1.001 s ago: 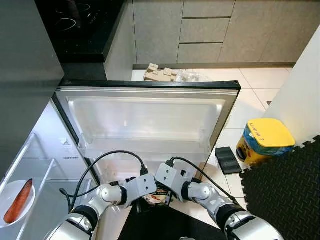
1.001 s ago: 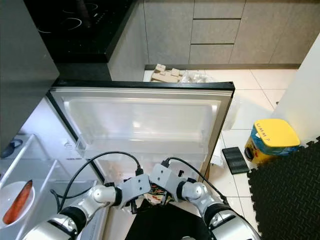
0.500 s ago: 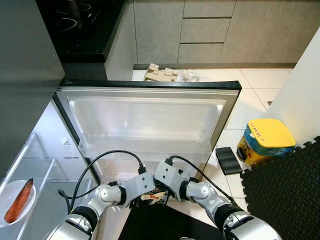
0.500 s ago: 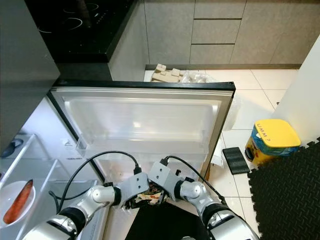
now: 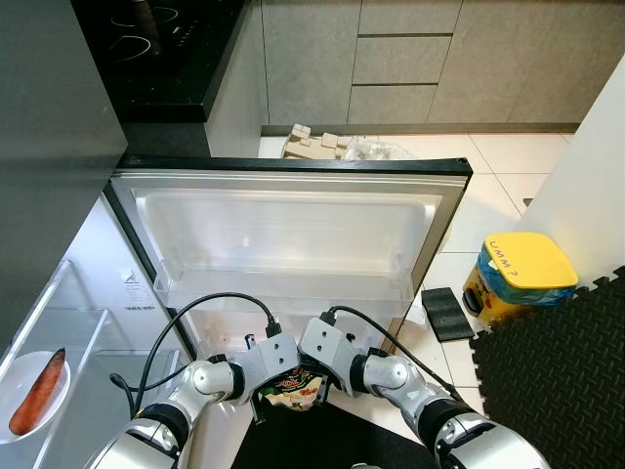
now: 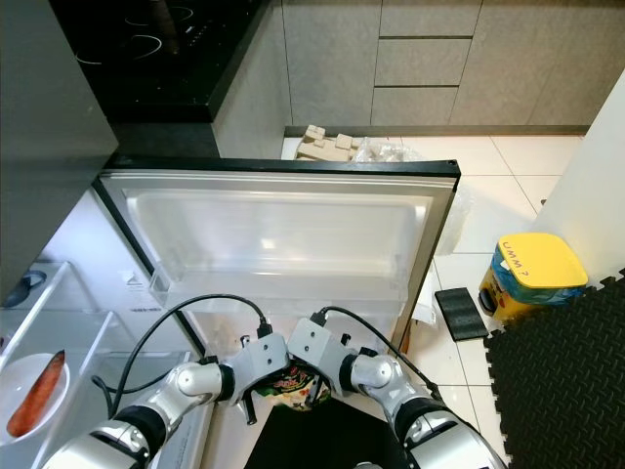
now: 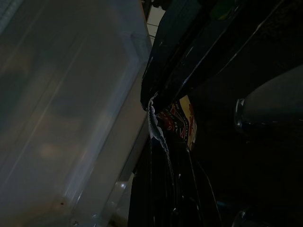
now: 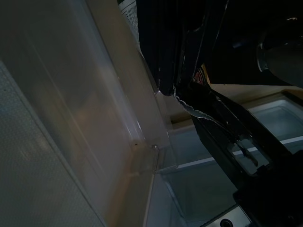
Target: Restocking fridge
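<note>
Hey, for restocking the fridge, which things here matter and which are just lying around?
Part of the job:
- snack packet, held between the left gripper and right gripper
- open fridge door with its door shelf
- carrot on a plate inside the fridge

Just lying about:
- yellow-lidded tub
- small black box
- cardboard pieces
- black foam mat
</note>
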